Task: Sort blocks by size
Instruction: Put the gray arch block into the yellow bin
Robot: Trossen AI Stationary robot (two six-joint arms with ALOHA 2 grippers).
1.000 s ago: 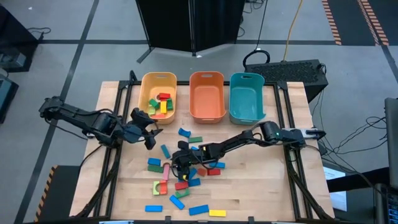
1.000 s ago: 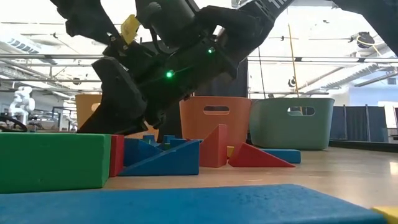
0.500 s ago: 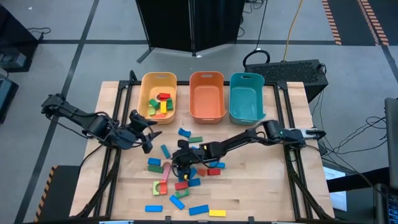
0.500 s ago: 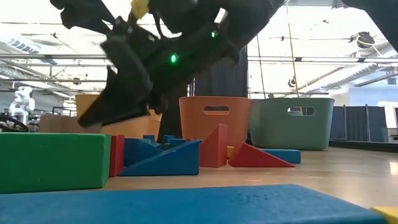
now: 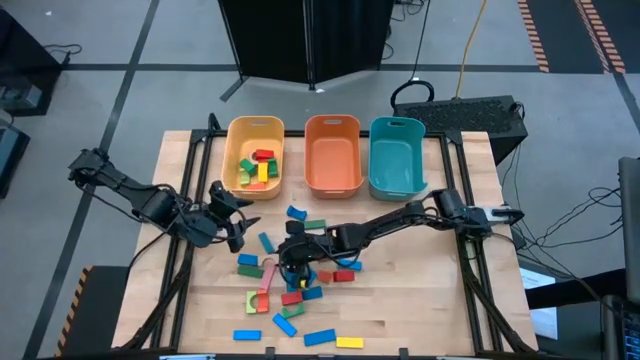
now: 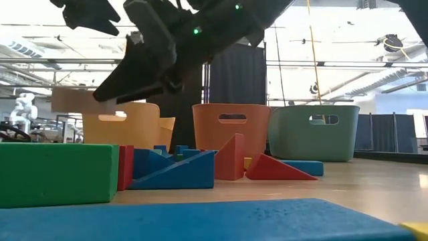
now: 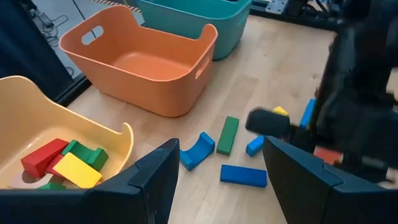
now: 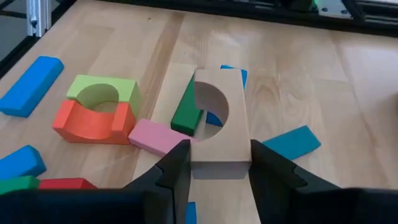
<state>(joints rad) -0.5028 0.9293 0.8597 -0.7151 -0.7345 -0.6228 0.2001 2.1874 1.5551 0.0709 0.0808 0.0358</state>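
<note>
Right gripper [image 8: 214, 163] has risen, partly hiding its arch block [image 8: 217, 124].

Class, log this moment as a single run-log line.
left gripper: open, empty, near yellow bin | right gripper: shut on natural wood arch block, over block pile | orange bin: empty
</note>
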